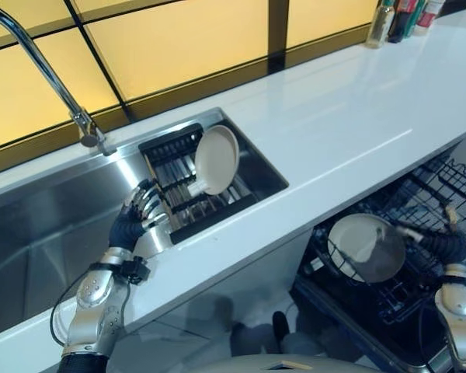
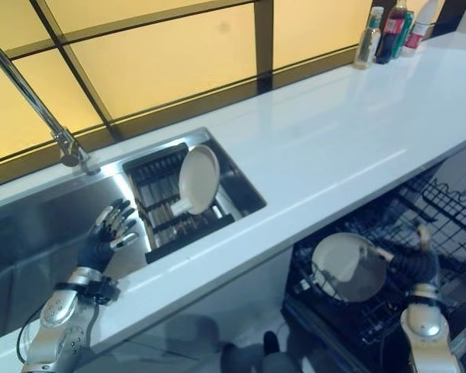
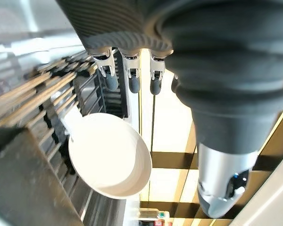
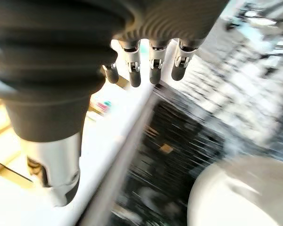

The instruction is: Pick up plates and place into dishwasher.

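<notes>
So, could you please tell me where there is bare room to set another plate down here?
The white counter is bare from the sink's right rim to the bottles at the far corner. The sink floor left of the dark rack is free, beside the open left hand. The dishwasher rack has free room near its plate and the right hand.

The white tabletop (image 1: 349,124) runs along the yellow-paned window and carries a stainless sink (image 1: 46,225) set into it. A tall curved faucet (image 1: 43,66) stands at the sink's rear edge. Inside the sink, a black dish rack (image 1: 175,167) occupies the end nearest the open tabletop, and one cream plate (image 1: 216,159) stands on edge in it, tilted. A group of bottles (image 2: 392,29) stands at the far corner of the tabletop, against the window. Below the tabletop's front edge, the dishwasher rack (image 1: 419,233) is pulled out; a second plate (image 1: 366,247) leans among its wires.
</notes>
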`<state>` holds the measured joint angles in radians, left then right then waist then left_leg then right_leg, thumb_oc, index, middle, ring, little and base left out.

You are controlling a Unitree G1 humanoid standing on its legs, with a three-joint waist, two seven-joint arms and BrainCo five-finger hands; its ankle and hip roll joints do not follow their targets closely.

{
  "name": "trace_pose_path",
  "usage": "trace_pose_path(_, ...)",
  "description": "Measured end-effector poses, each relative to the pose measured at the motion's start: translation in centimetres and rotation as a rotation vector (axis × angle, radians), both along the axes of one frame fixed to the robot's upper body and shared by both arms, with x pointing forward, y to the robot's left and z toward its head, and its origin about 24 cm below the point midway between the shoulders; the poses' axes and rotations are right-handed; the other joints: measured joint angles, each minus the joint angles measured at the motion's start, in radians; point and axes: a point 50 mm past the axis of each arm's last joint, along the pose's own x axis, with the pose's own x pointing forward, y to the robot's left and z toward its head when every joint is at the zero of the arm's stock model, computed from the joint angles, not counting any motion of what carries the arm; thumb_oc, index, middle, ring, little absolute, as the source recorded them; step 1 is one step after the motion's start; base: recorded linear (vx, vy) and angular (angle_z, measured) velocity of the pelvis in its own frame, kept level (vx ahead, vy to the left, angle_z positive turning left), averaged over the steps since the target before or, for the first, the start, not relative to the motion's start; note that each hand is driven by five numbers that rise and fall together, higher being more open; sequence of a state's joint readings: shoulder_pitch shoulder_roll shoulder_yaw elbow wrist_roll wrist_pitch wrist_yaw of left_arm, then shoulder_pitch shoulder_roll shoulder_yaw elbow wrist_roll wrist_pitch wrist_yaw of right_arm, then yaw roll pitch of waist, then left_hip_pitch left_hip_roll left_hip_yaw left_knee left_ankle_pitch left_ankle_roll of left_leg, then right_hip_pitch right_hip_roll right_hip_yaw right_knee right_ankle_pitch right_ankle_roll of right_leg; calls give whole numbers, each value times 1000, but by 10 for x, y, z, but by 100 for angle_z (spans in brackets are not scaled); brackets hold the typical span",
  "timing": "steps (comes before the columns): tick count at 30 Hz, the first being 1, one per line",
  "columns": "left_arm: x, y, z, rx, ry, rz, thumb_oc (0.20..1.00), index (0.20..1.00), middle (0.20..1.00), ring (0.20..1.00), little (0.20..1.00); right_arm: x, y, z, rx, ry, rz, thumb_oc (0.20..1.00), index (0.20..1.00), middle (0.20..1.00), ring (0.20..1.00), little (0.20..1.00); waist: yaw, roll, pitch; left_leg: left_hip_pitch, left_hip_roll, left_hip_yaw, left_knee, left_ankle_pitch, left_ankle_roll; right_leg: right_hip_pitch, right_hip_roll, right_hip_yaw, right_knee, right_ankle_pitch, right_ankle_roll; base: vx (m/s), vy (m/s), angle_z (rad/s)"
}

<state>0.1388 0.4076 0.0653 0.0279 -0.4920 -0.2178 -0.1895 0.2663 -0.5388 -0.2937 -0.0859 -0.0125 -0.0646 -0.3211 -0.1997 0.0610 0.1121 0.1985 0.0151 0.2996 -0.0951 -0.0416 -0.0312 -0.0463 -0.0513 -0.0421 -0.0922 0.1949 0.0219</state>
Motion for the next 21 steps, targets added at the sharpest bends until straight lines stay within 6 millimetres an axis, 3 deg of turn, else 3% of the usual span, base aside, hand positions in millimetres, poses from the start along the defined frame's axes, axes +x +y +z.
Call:
trace_pose_path(5,0,3,7,142,-52,57,1000,1000,1000,1000,1000,2,11,27,-41,-199,52,1000,1000,1000,1000,1000,1,13,-15,1,0,-1,0,0,0,2,-1,0,0,0,0,26,27,0)
trace_pose_path(11,3,14,21,347,-118,157,1000,1000,1000,1000,1000,7,22,42,-35,-280,142,1000,1000,1000,1000,1000,5,32,-32,2,0,-2,0,0,0,4,-1,-1,1,0,0,25,20,0)
trace_pose_path(14,11,15,37,501,-202,194,1000,1000,1000,1000,1000,11,30,51,-37,-315,199,1000,1000,1000,1000,1000,27,31,-45,4,1,-3,0,0,0,7,-1,-4,1,0,0,1,3,1)
trace_pose_path(18,22,14,59,813,-328,186,1000,1000,1000,1000,1000,25,48,52,6,-327,301,1000,1000,1000,1000,1000,53,28,-71,4,2,-13,0,1,0,12,-3,-15,0,-1,-1,9,11,9)
trace_pose_path(21,29,10,71,950,-394,160,1000,1000,1000,1000,1000,29,56,49,1,-294,357,1000,1000,1000,1000,1000,58,26,-77,10,3,-30,0,4,2,26,-8,-33,0,-6,-1,24,2,19)
